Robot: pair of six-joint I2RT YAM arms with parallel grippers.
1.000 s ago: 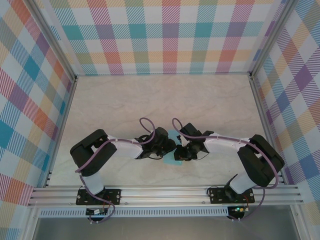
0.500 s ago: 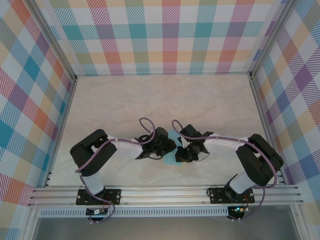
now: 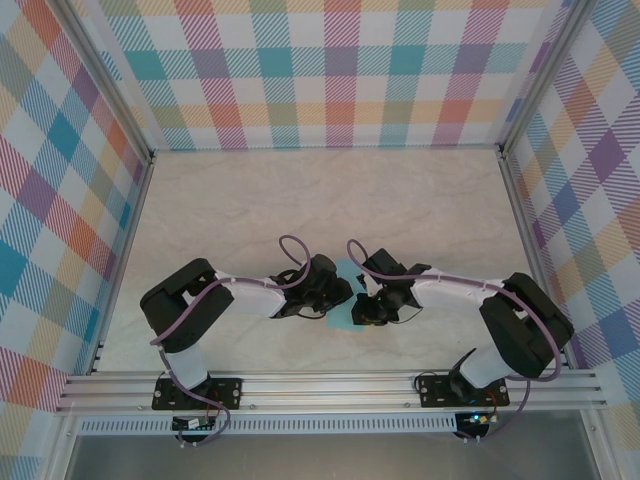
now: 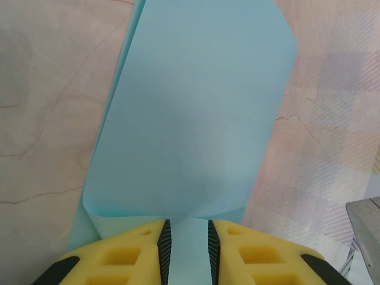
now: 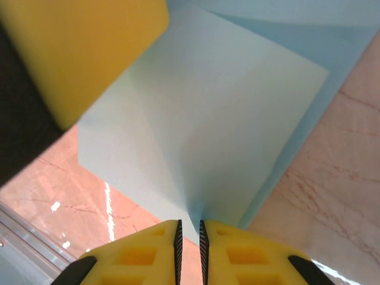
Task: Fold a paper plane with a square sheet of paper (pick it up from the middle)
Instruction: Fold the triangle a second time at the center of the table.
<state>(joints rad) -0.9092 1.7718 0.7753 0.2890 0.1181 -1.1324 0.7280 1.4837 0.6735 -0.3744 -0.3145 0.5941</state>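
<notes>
The light-blue square sheet of paper [image 3: 345,320] lies near the table's front middle, between the two gripper heads. In the left wrist view the sheet [image 4: 196,119] is folded over on itself. A lower layer lies flat under and between my left gripper's [image 4: 184,224] yellow fingers [image 4: 127,255], which stand a little apart. My right gripper [image 5: 189,224] is slightly open at a creased point of the sheet [image 5: 225,119], and the flap fans out from its pads. A yellow left finger [image 5: 77,47] sits over the sheet's far side. Both grippers [image 3: 340,296] [image 3: 363,308] meet over the paper.
The marble-patterned table [image 3: 330,200] stretches open behind the arms. Plaid walls [image 3: 340,70] close off the back and both sides. An aluminium rail [image 3: 330,385] runs along the near edge, just in front of the paper.
The right arm has shifted slightly, its elbow moving a little to the right. The paper and the left arm stay where they were.
</notes>
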